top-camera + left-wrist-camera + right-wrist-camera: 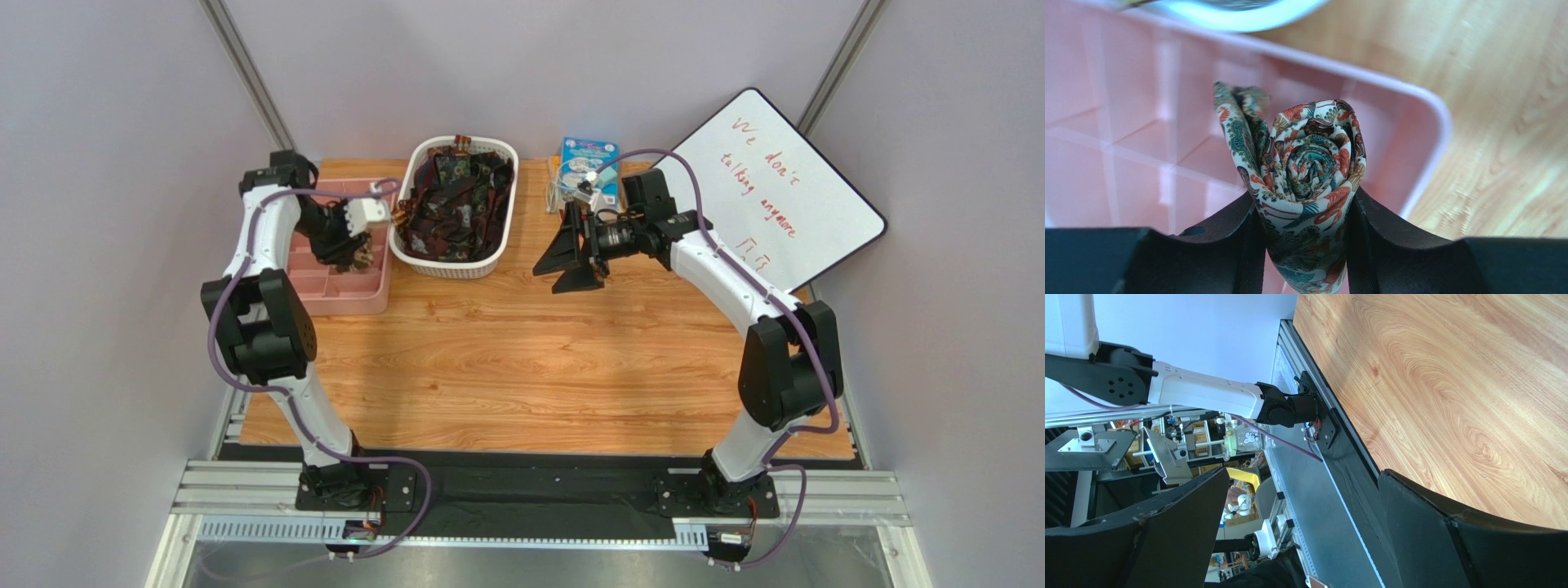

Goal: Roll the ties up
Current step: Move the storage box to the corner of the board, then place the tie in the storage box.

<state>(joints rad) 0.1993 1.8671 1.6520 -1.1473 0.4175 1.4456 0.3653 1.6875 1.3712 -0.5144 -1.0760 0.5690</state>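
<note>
A rolled tie [1310, 164], cream with a green and orange floral print, stands coil-end up between the black fingers of my left gripper [1306, 242], which is shut on it. The roll hangs over the pink divided tray [1137, 122], above a compartment near the tray's right wall. In the top view my left gripper [353, 251] is over that tray [321, 288]. More ties [456, 196], dark red and black, lie piled in the white basket [472, 263]. My right gripper [567, 251] hovers right of the basket, turned sideways, open and empty [1303, 496].
A blue box [586, 159] sits behind the right gripper. A whiteboard [785, 196] with red writing leans at the back right. The basket's white rim [1235, 12] lies just beyond the pink tray. Bare wooden tabletop [528, 368] spreads in front.
</note>
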